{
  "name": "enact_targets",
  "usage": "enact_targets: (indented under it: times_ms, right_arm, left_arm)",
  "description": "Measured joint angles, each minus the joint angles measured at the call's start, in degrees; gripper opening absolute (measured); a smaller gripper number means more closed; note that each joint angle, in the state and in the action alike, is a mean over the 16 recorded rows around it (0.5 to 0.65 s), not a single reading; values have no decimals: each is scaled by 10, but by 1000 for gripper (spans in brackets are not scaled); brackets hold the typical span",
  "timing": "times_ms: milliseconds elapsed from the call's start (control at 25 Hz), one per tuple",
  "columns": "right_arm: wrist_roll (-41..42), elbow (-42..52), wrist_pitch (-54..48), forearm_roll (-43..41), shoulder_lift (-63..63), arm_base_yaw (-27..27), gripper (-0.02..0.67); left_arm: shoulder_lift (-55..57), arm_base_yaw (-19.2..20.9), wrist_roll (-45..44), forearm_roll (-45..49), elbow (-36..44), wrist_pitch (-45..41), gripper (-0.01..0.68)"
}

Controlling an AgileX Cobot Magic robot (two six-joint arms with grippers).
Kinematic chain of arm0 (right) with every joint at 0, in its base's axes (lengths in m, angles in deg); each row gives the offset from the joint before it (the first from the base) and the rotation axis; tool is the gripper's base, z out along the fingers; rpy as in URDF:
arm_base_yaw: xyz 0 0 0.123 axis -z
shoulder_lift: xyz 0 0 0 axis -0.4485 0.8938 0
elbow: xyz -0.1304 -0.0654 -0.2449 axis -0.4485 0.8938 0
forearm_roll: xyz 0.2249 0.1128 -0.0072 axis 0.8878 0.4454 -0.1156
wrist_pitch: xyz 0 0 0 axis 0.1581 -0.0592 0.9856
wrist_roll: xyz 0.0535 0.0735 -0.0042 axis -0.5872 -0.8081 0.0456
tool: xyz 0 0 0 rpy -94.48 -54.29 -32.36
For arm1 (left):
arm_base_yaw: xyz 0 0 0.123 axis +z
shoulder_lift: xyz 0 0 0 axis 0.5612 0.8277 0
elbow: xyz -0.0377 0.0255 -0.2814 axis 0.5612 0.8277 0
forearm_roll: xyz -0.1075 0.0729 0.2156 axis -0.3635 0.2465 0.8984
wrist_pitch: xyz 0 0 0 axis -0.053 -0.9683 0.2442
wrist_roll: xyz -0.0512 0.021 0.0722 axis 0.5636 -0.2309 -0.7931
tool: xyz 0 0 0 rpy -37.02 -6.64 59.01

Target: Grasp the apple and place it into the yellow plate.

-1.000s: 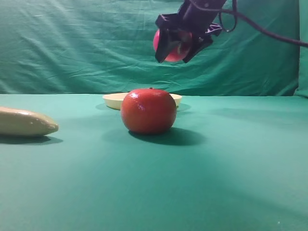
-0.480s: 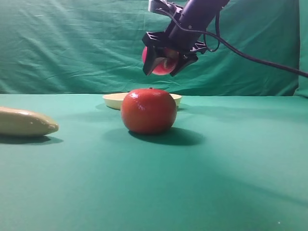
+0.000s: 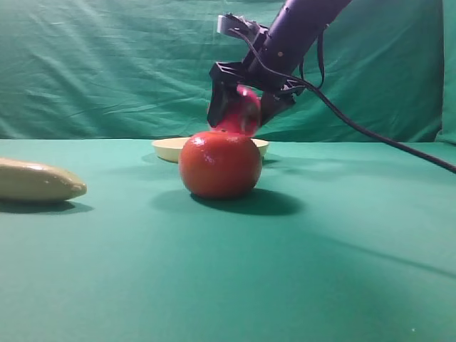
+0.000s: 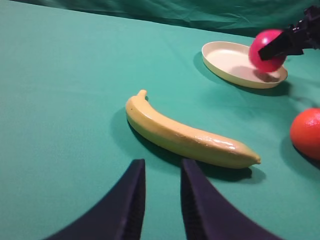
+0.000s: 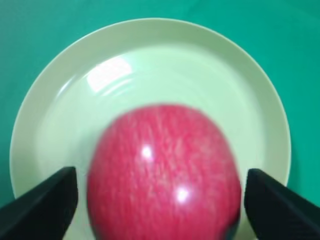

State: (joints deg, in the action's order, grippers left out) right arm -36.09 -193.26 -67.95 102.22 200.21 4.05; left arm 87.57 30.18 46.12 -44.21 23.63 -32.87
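The crimson apple (image 3: 243, 112) hangs blurred between the fingers of my right gripper (image 3: 237, 122), just above the yellow plate (image 3: 167, 148). In the right wrist view the apple (image 5: 162, 175) sits over the plate's bowl (image 5: 165, 50), and a gap shows between it and each finger (image 5: 45, 205), so the right gripper (image 5: 161, 200) is open. The left wrist view shows the apple (image 4: 267, 44) low over the plate's right side (image 4: 225, 60). My left gripper (image 4: 163, 172) stays low over the cloth with its jaws nearly together and nothing between them.
An orange-red tomato-like fruit (image 3: 219, 164) stands in front of the plate, partly hiding it. A pale banana (image 3: 35, 180) lies at the left, just ahead of the left gripper (image 4: 185, 135). Green cloth covers the table and backdrop.
My right arm has come down and to the left with the apple, from high above to just over the plate. Its fingers have spread away from the apple.
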Motion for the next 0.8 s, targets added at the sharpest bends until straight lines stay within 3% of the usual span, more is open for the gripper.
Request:
enact_targets:
  times_ms: [200, 560, 800]
  right_arm:
    - [-1, -8, -25, -36, -32, 0, 534]
    - [-47, -21, -110, -109, -129, 0, 192]
    - [-125, -22, -183, -166, -198, 0, 35]
  left_arm:
    - [0, 0, 0, 0, 0, 0, 157]
    - [0, 0, 0, 0, 0, 0, 157]
    - [0, 0, 0, 0, 0, 0, 157]
